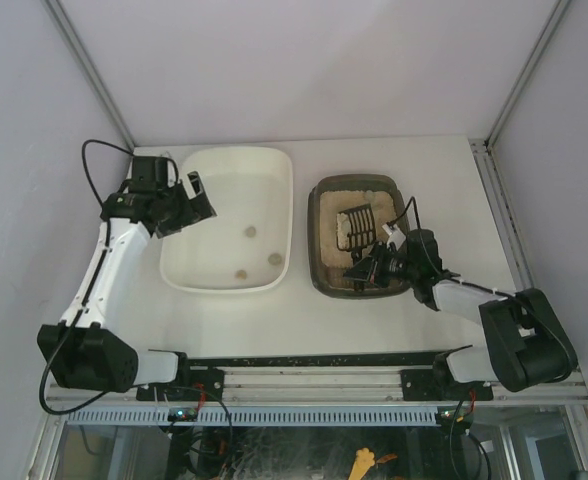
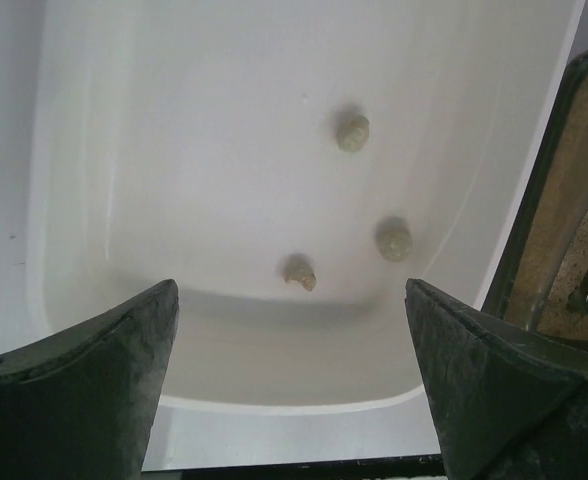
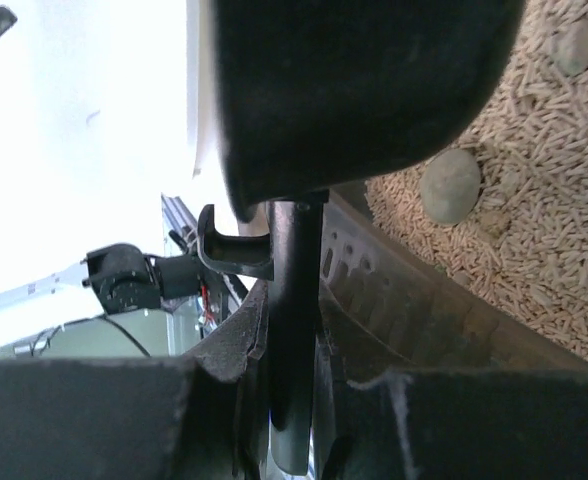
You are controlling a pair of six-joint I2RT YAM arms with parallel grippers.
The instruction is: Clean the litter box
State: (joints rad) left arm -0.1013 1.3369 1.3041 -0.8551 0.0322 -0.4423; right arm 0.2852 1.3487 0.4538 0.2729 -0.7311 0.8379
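The dark grey-brown litter box (image 1: 317,262) with beige litter sits right of centre. A black slotted scoop (image 1: 357,228) rests in it. My right gripper (image 1: 376,262) is at the box's near edge, shut on the scoop's handle (image 3: 294,300). In the right wrist view, the gripper (image 3: 296,345) pinches the handle, the scoop's head (image 3: 364,90) is above, and a grey clump (image 3: 450,185) lies on the pellet litter (image 3: 534,240). My left gripper (image 1: 189,205) is open and empty over the white tub's left side; in its wrist view (image 2: 292,300) the jaws stand wide apart.
The white tub (image 1: 174,265) stands left of the litter box and holds three clumps (image 2: 353,132) (image 2: 394,241) (image 2: 300,272). The litter box rim (image 2: 559,200) shows at the right of the left wrist view. Walls enclose the table on the left, far and right sides.
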